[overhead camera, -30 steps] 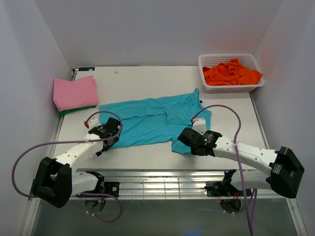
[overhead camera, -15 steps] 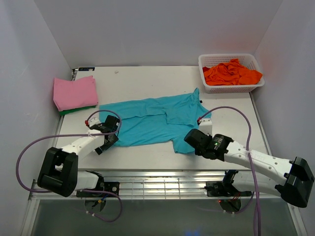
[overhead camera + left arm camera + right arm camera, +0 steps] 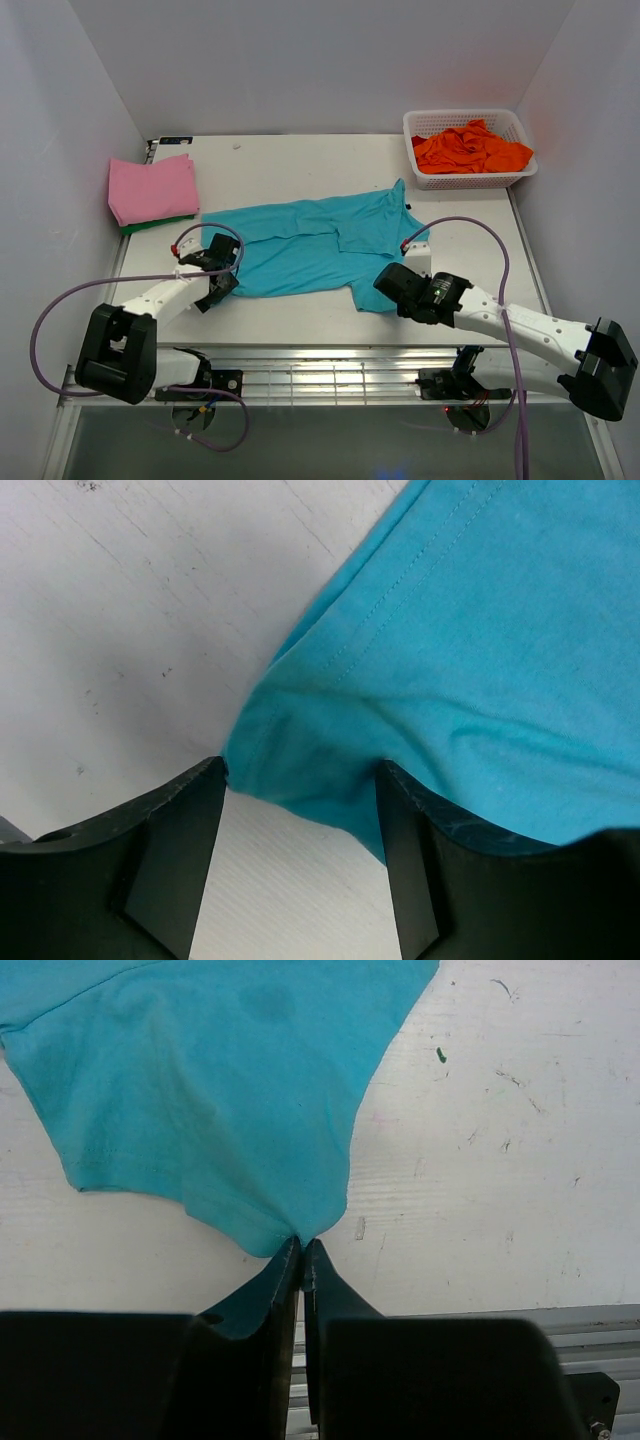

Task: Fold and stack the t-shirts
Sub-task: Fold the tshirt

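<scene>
A teal t-shirt [image 3: 310, 245] lies spread flat in the middle of the table. My left gripper [image 3: 220, 284] is open at the shirt's near left corner. In the left wrist view that corner [image 3: 300, 750] lies on the table between the two black fingers [image 3: 180, 860], and the gripper [image 3: 300, 790] has no hold on it. My right gripper [image 3: 388, 288] is at the shirt's near right corner. In the right wrist view the gripper [image 3: 302, 1247] is shut, pinching the tip of the teal cloth [image 3: 220, 1090].
A folded pink shirt [image 3: 152, 187] lies on a folded green one [image 3: 160, 224] at the far left. A white basket [image 3: 475, 181] at the far right holds crumpled orange shirts [image 3: 470, 147]. The table's near edge and a metal rail [image 3: 340, 365] run just on the near side of both grippers.
My right arm has shifted slightly to the right, with its gripper still at the shirt's near right corner. My left gripper has shifted slightly to the left at the near left corner.
</scene>
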{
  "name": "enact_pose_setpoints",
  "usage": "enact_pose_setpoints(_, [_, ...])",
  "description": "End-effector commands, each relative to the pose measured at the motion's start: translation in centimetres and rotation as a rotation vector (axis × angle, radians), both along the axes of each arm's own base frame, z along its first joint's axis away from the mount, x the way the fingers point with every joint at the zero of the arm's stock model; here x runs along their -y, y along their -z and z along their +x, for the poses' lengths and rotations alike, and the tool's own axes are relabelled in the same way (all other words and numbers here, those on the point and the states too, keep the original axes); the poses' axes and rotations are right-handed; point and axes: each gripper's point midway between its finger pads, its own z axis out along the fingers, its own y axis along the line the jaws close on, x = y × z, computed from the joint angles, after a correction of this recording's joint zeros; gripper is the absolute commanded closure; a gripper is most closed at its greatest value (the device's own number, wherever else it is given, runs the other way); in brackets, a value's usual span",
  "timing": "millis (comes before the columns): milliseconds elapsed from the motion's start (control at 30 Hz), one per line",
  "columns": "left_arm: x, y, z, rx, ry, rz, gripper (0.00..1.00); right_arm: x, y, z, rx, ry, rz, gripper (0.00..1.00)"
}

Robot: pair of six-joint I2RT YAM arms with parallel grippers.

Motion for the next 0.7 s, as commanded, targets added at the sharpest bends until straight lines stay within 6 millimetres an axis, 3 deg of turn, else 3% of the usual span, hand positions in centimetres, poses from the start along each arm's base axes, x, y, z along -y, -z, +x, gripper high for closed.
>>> enact_pose_setpoints(0, [0.0,-1.2,-0.4,0.014,-0.005,-0.021,0.28,0.4,-0.4,0.4,0.015,0.032,-0.018,0.92])
enact_pose_setpoints(233, [-0.5,-3.5,-1.1,0.074,-0.047,-0.025,0.28,0.3,-0.3,0.2,0.007,0.024,-0.014,0.92])
enact_pose_setpoints(467, [-0.2,-2.3,-1.8,0.023,-0.049,-0.037,0.37,0.2,-0.8,0.2,0.019,0.019,0.007,0.92])
enact_pose_setpoints(667, [-0.2,-1.9,-2.0,0.006,-0.048,-0.036,0.37,0.6,-1.0,0.1,0.028,0.025,0.014,0.92])
